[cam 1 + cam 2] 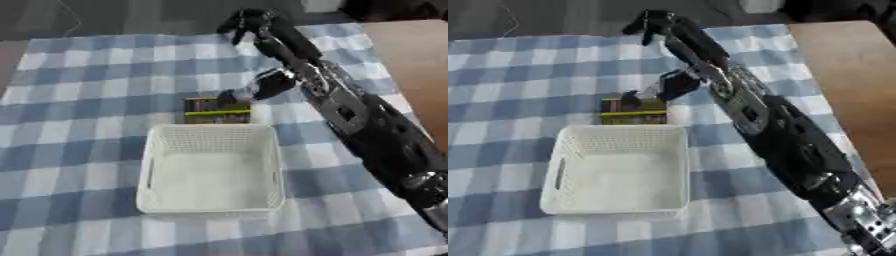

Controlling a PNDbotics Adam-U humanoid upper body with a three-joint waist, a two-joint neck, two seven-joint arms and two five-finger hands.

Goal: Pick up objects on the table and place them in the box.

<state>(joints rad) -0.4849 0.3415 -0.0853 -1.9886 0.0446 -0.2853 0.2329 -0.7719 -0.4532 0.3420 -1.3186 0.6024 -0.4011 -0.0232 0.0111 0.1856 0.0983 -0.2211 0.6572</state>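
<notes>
Reaching for the packet, box still empty

Looks like the pick-up step: the right hand (248, 23) hovers just above and behind the packet, fingers curled, holding nothing. The dark packet with a yellow-green stripe (216, 110) lies nearer, touching the white box (210, 209) at its far wall. Next the hand has to come back and down onto it.

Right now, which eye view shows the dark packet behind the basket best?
The left eye view: the dark packet with a yellow stripe sits near centre, just behind the white basket. The right eye view shows the same packet, with the right hand's thumb overlapping its top edge.
</notes>
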